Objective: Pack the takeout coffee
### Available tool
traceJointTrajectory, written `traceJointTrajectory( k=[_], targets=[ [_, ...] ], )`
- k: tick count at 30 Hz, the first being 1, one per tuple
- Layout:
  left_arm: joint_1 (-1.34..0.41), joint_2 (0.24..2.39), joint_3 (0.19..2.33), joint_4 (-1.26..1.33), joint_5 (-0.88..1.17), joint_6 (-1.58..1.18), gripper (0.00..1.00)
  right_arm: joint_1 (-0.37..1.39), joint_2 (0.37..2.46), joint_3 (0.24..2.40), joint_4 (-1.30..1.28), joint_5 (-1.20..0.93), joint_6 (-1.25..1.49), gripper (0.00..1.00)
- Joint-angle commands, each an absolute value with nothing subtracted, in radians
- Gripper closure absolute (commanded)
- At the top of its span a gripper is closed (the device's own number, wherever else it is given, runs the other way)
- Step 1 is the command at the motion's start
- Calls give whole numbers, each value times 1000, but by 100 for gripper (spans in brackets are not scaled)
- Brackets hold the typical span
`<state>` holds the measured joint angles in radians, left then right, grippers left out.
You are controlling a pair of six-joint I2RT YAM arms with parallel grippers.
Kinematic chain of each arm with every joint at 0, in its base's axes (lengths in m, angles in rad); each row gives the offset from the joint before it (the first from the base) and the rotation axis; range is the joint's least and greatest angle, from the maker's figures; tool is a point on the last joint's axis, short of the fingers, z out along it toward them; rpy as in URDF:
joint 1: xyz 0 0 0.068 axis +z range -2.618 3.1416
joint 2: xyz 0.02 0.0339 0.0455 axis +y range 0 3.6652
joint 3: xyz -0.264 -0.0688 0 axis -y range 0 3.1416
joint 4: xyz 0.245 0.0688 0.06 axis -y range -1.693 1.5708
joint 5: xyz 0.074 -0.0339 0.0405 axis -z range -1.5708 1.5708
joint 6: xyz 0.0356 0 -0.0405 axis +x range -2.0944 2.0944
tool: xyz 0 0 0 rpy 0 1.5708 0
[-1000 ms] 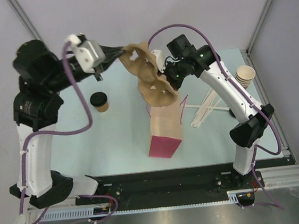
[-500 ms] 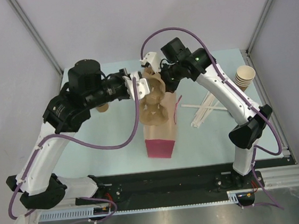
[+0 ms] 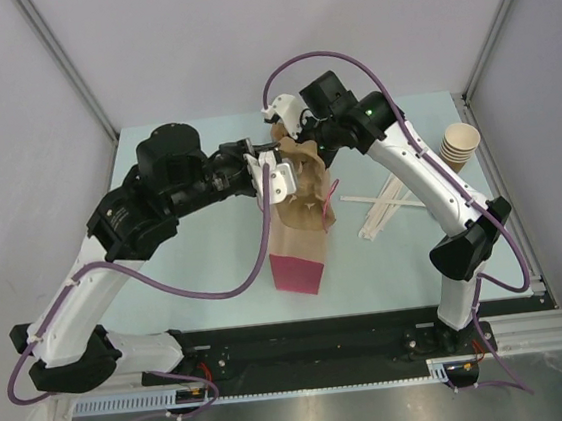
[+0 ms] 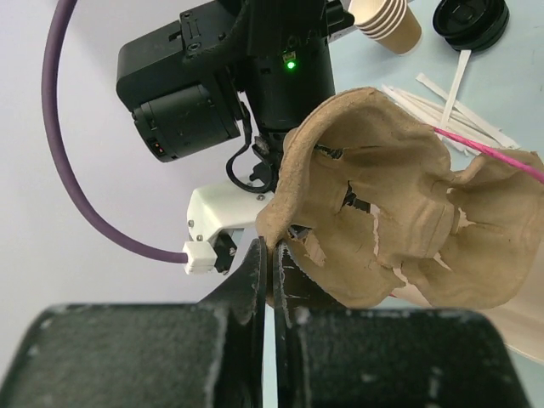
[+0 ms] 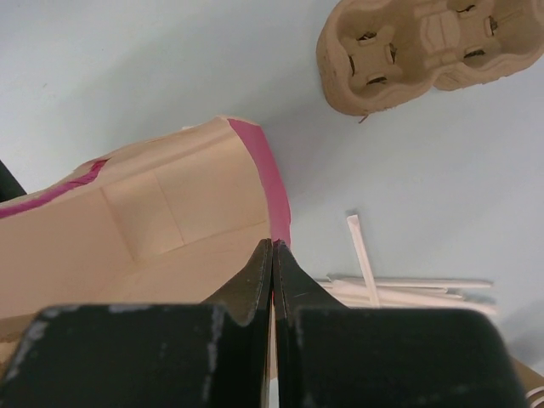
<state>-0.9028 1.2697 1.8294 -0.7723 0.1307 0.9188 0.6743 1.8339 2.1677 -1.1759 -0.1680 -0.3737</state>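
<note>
The takeout coffee is hidden in every view; my left arm covers its spot at the back left. My left gripper [image 3: 278,161] is shut on the edge of a brown cardboard cup carrier [image 3: 302,173] and holds it at the open mouth of the pink paper bag [image 3: 301,254]. In the left wrist view the gripper [image 4: 272,246] pinches the carrier [image 4: 391,204] rim. My right gripper [image 3: 304,140] is shut on the bag's pink rim [image 5: 270,195], with its tips [image 5: 272,245] at the edge of the bag.
A stack of pale lidless cups [image 3: 461,141] stands at the right edge. Paper-wrapped straws [image 3: 390,199] lie right of the bag. Black lids [image 4: 470,17] sit near the cups. A cardboard carrier [image 5: 433,47] shows beyond the bag in the right wrist view.
My left arm moved down and slightly right, bringing the carrier from above the bag to its mouth. It now covers the coffee cup. My right gripper shifted slightly left and back.
</note>
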Motion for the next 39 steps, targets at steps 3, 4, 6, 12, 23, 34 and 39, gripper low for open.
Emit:
traceJointTrajectory(
  k=[3,4,6,12,23,34,39],
  targets=[
    [-922,1247,1777,-739,65,977,100,681,1804,2203,-1138,-153,-359,100],
    [-922,1246,1747,-741,58,992,100,681,1799,2203,-1141,-156,-357,100],
    [-922,1243,1721,-741,43,1008,100,681,1796,2203,-1137,-167,-359,100],
    [-922,1209,1628,-703,9,1061,100,681,1789,2197,-1138,-181,-373,100],
    [-922,1201,1473,-677,89,1037,100,684,1787,2214,-1134,-212,-370,100],
    [-920,1267,1428,-702,123,999,100,696,1782,2204,-1138,-235,-371,100],
    [-907,1285,1405,-703,132,983,100,699,1779,2206,-1138,-247,-371,100]
  ],
)
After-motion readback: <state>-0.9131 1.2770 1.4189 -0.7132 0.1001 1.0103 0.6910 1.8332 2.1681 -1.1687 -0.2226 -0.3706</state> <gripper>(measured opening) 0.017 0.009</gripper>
